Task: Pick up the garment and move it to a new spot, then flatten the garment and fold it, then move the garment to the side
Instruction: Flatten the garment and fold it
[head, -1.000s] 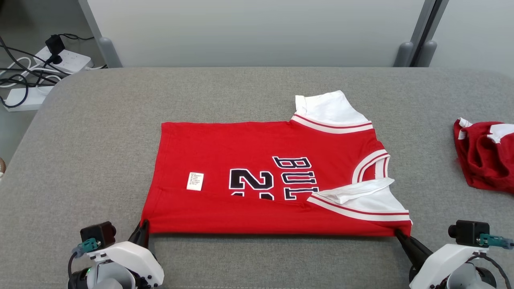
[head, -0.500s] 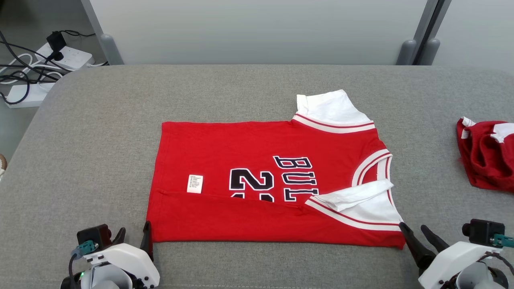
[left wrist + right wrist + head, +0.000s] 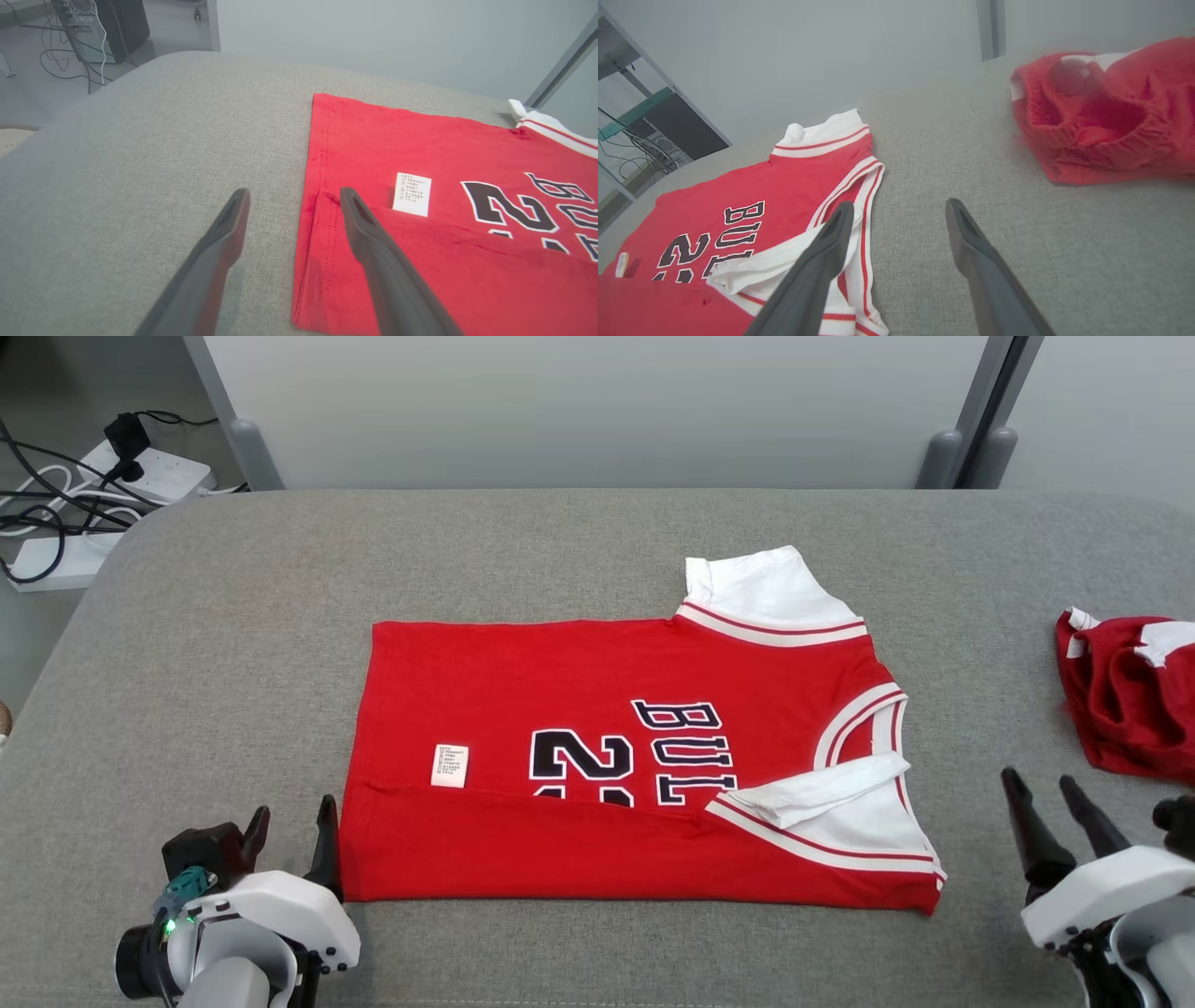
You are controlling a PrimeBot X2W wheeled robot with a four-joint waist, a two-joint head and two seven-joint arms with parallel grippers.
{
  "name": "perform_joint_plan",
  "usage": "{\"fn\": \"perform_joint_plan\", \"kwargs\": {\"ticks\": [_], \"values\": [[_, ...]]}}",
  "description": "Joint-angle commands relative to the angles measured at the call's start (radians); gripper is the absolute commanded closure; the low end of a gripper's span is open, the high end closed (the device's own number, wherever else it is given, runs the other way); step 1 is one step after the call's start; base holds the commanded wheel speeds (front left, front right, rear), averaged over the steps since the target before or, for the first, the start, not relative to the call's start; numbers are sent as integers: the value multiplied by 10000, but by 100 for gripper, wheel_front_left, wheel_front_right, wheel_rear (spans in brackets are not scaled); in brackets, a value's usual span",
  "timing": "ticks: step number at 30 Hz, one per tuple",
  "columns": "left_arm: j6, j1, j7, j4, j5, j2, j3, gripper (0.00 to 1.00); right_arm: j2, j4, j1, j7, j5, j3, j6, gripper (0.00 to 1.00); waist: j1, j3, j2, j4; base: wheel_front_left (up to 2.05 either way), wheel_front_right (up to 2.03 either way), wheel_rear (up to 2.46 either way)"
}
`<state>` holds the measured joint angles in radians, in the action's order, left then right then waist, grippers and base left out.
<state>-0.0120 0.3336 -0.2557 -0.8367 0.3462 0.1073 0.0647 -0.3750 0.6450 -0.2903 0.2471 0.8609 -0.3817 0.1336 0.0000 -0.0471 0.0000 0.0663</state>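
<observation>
Left end effector spread; jersey: "BUL", apparently.

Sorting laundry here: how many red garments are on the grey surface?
2: the jersey flat in the middle, near edge folded over, and a crumpled red garment at the right, partly cut off in the head view; others could lie beyond.

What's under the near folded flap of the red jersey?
The flap covers the lower part of the black number and lettering; the white label shows at its edge. Anything else beneath is hidden.
</observation>
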Motion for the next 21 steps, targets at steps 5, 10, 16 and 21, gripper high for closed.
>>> {"fn": "perform_joint_plan", "kwargs": {"ticks": [5,10,16,21], "values": [[136,-25,-61,1265,-621,108,-414,0,458,-1429,91,144,-2140,1933,-29,0,0,-62,0,-39,0,0,0],[106,-73,-61,1889,-975,17,-438,0,1022,-2346,312,145,-3482,2913,-29,0,0,-146,0,-47,0,0,0],[4,110,-61,2473,-1431,-81,-368,0,1666,-2977,178,146,-4572,3448,-29,0,0,-520,0,-78,0,0,0],[-168,694,-61,2428,-1692,-134,-211,0,1936,-3101,-212,146,-5079,3426,-29,0,0,-1027,0,-101,0,0,0]]}}
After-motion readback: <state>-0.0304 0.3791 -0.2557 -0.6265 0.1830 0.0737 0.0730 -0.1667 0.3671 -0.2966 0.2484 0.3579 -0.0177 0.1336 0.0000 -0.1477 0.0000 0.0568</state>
